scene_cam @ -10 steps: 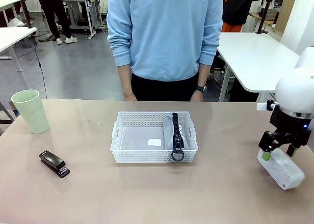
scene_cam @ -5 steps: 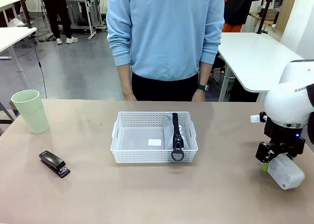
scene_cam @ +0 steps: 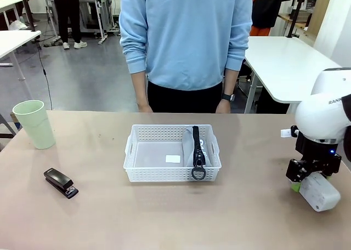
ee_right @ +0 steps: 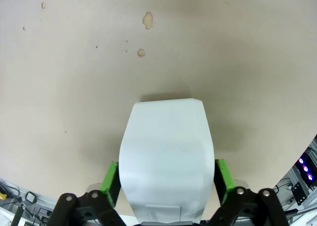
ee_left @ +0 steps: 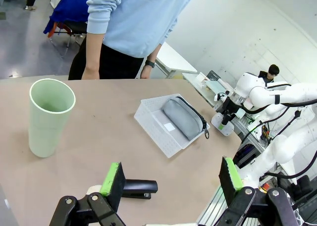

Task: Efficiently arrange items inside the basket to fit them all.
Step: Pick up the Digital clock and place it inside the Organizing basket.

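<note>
Right wrist view: right gripper (ee_right: 167, 175) straddles the white box (ee_right: 166, 146) on the table (ee_right: 74, 62); whether it squeezes is unclear. Left gripper (ee_left: 171, 176) hangs wide apart.

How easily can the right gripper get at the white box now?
Probably yes: the right gripper stands open, its green pads flanking the white box, with nothing between.

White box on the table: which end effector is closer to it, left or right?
Right. The right end effector has the white box between its jaws. The left end effector hangs far off at the other side, near the black stapler.
</note>
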